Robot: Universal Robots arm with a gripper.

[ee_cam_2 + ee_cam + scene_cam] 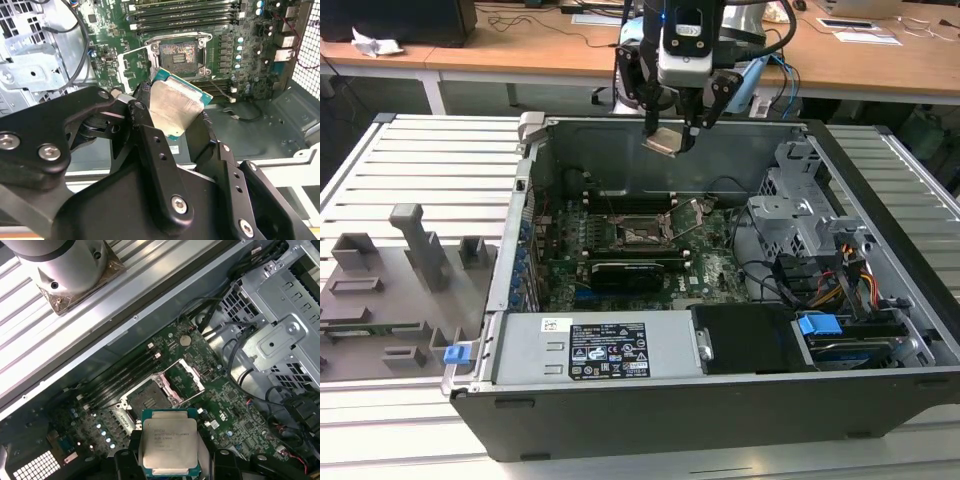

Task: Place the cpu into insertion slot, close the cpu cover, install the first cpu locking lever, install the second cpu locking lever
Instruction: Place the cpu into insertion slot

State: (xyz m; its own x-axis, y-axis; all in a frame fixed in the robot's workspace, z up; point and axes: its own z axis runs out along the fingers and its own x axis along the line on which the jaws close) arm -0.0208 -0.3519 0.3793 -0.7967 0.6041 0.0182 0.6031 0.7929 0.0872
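From where I'm standing, the black two-fingered claw (670,135) is hanging above the far wall of the open dark-grey computer case (620,420), which is sitting on the slatted grey bench (430,160). Its fingers are pinching the cpu (663,140), a small flat square chip with a dull silvery metal face and a green edge, by two opposite sides. In both wrist views the chip (172,107) (169,447) is showing clearly between the fingers, well clear of everything beneath it.

The insertion slot (640,232), a square socket with a black frame and shiny metal rim, is lying down on the green circuit board (715,270) on the case floor. From the claw it is sitting well below, nearer to me, and a touch toward the exterior view's left. In the second wrist view the slot (180,54) is showing its bare dark centre, so nothing is seated in it yet. The cpu cover (186,381), a thin silvery frame plate with a cut-out middle, is standing swung open on its hinge beside the slot (150,399), leaving the opening free.

The chip looks to me to be hanging at a slant rather than flat to the board.
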